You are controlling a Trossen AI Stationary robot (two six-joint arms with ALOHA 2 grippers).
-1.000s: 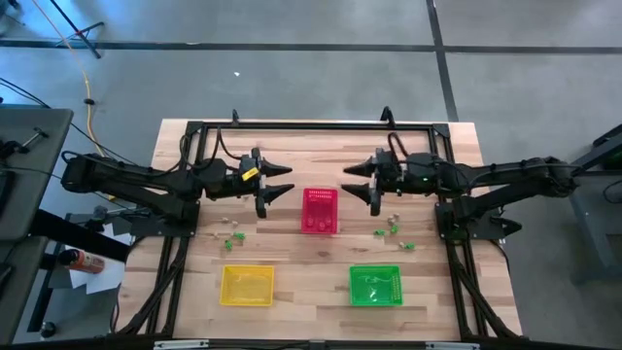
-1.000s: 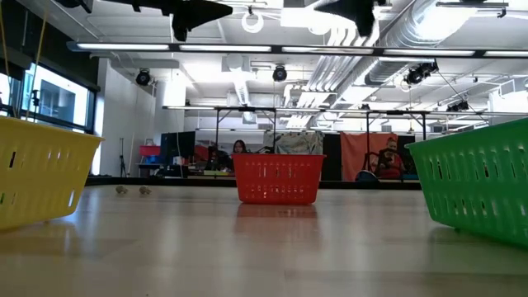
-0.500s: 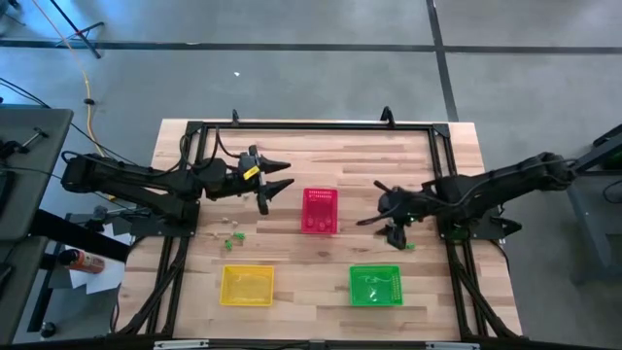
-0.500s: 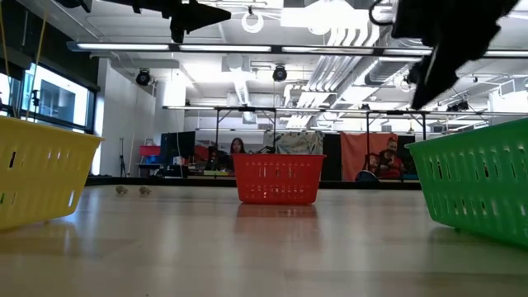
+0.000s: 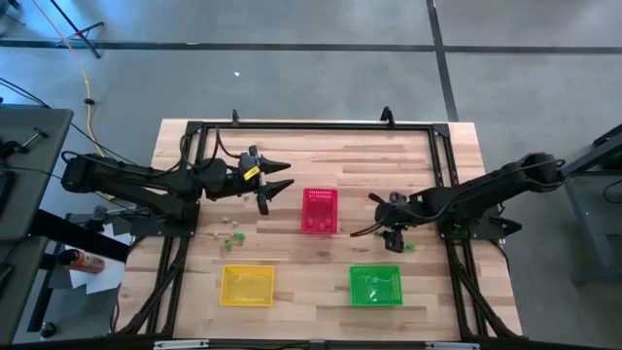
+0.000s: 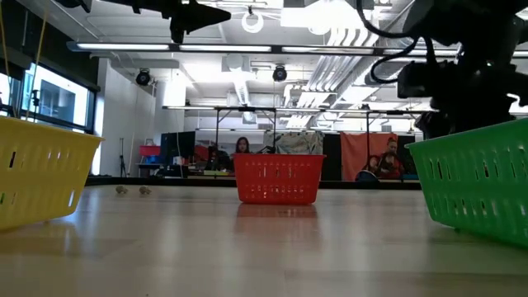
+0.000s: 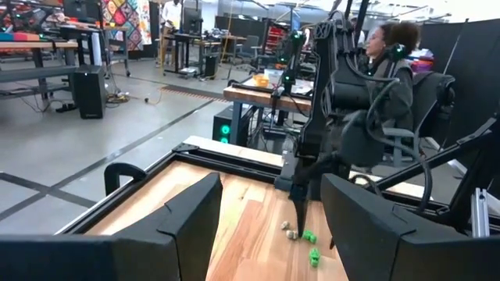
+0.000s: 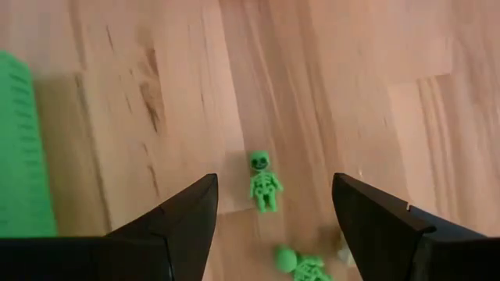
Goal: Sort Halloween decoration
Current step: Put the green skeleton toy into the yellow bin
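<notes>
right wrist view shows the right gripper (image 8: 269,226), fingers apart, low over a green skeleton (image 8: 265,181) on the wooden table (image 8: 125,101), beside the green basket (image 8: 19,148); another trinket, perhaps green too, lies nearby. left gripper (image 5: 277,185) hangs spread near the red basket (image 5: 320,211).

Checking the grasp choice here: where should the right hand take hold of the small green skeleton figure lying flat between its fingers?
Best at the ribcage of the small green skeleton figure, coming straight down. It lies flat on the wooden table, so only its narrow sides offer purchase. The open right hand already straddles it, one finger on each side.
</notes>
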